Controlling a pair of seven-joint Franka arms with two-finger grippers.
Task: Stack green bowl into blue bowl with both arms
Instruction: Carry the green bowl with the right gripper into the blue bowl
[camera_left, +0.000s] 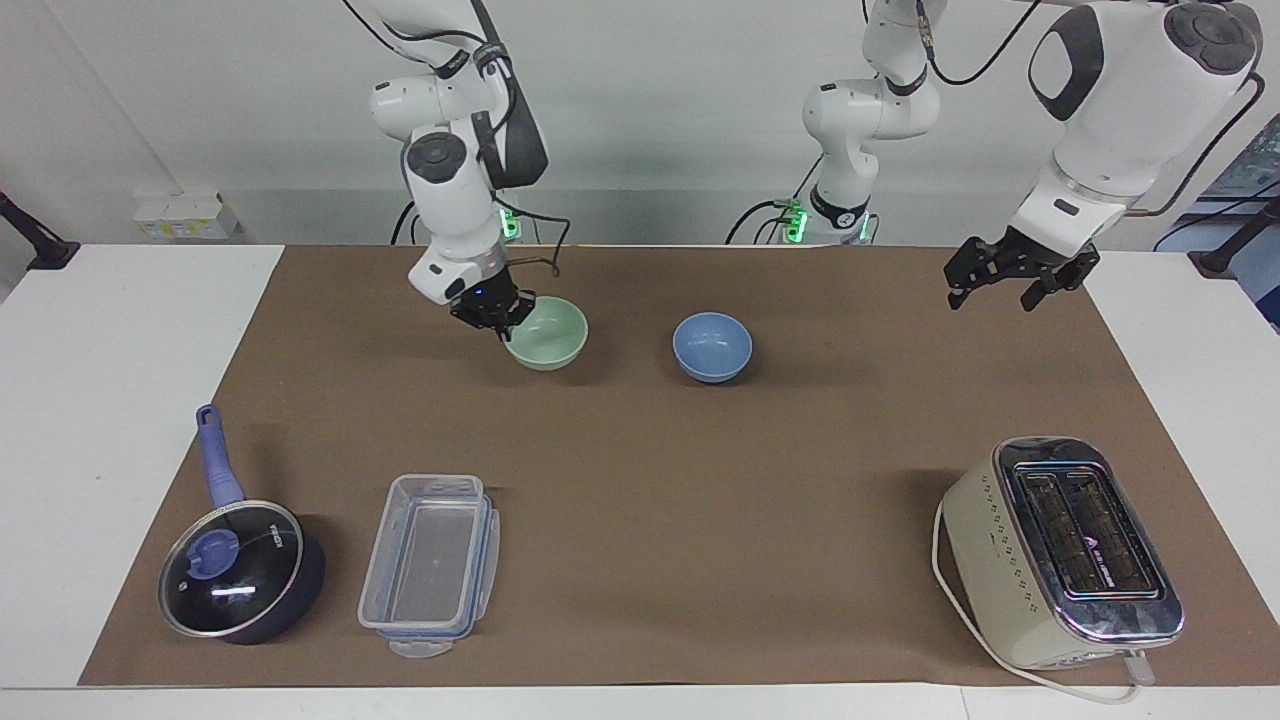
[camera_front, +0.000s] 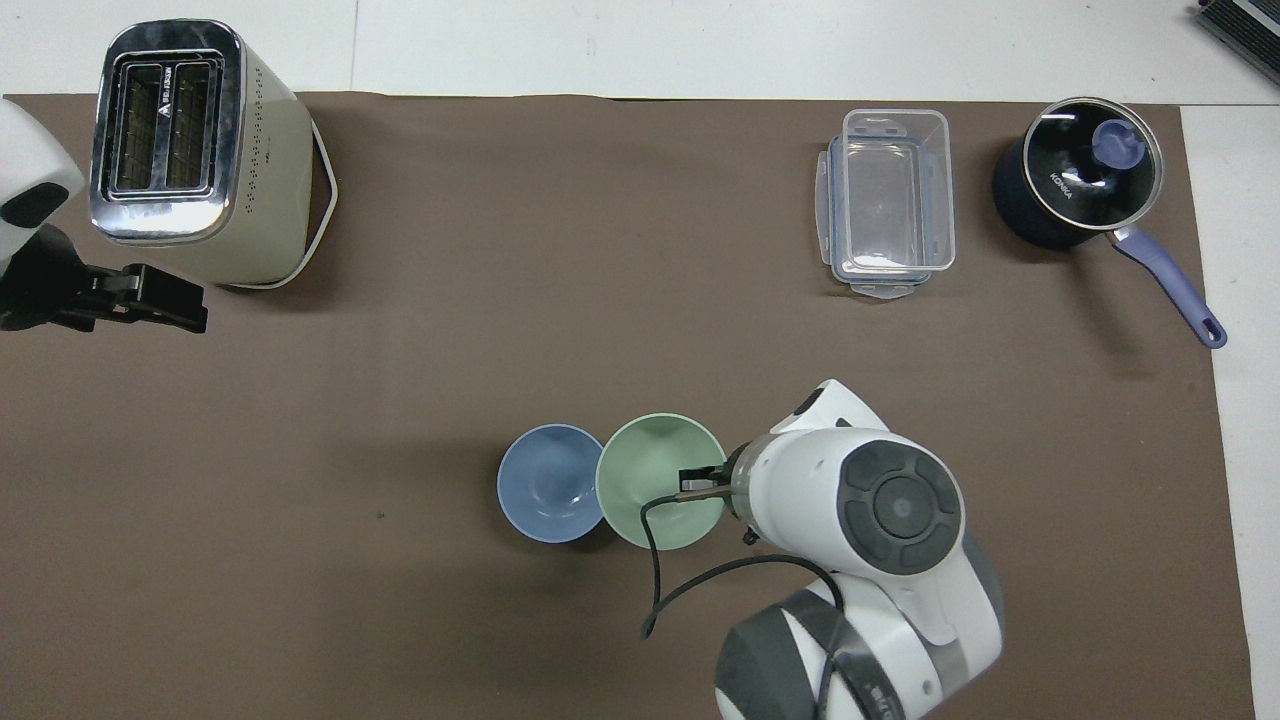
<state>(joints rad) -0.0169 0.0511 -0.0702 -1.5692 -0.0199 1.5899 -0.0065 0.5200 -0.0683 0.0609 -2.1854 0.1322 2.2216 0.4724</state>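
My right gripper (camera_left: 500, 318) is shut on the rim of the pale green bowl (camera_left: 548, 335) and holds it up a little above the brown mat. In the overhead view the green bowl (camera_front: 655, 480) overlaps the edge of the blue bowl (camera_front: 548, 483), with the right gripper (camera_front: 702, 481) at the green bowl's rim. The blue bowl (camera_left: 712, 347) stands empty on the mat, between the two arms' bases. My left gripper (camera_left: 1008, 285) hangs open and empty in the air over the mat's edge at the left arm's end, and also shows in the overhead view (camera_front: 160, 300).
A cream toaster (camera_left: 1060, 552) stands at the left arm's end, farther from the robots. A clear plastic container (camera_left: 430, 562) and a dark blue lidded saucepan (camera_left: 238, 570) stand at the right arm's end, farther from the robots.
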